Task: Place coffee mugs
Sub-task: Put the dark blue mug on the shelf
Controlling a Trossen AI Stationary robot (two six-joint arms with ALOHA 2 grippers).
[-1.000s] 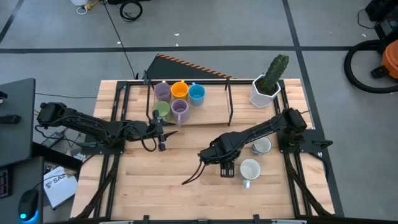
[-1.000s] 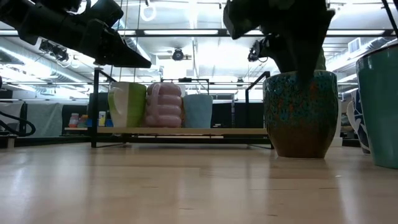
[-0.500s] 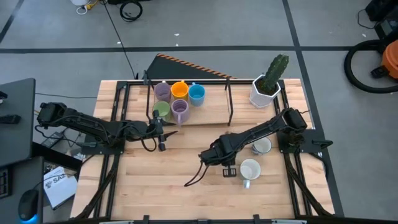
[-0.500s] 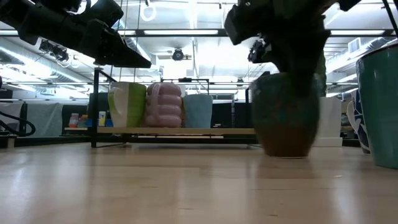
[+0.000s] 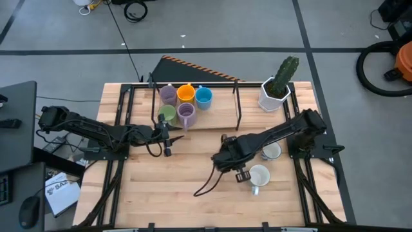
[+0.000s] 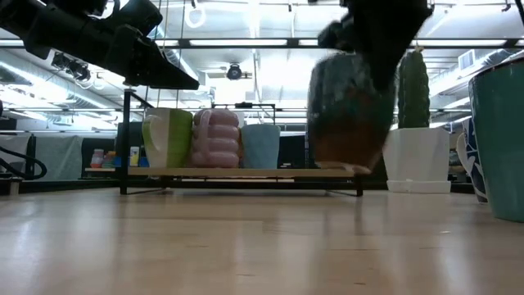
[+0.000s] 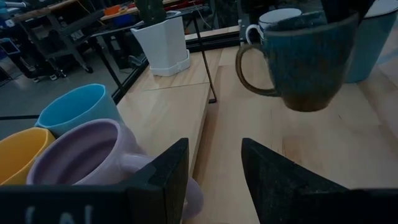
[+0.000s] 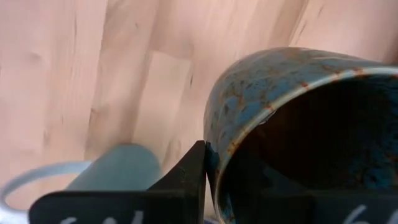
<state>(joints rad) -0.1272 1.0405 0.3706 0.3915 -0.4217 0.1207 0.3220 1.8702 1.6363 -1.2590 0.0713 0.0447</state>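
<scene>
I've got the right end effector (image 5: 233,156) clamped on the speckled teal mug (image 6: 348,111), which has just lifted off the bench (image 5: 174,187) (it stood there a second ago). Next is carrying it toward the rack (image 5: 219,116); the left end effector (image 5: 166,136) waits open there.

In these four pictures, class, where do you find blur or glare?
Low view: the dark mug in the right hand is smeared by motion, ceiling lights glare. Left wrist view: near purple mug soft. High view: sharp.
</scene>
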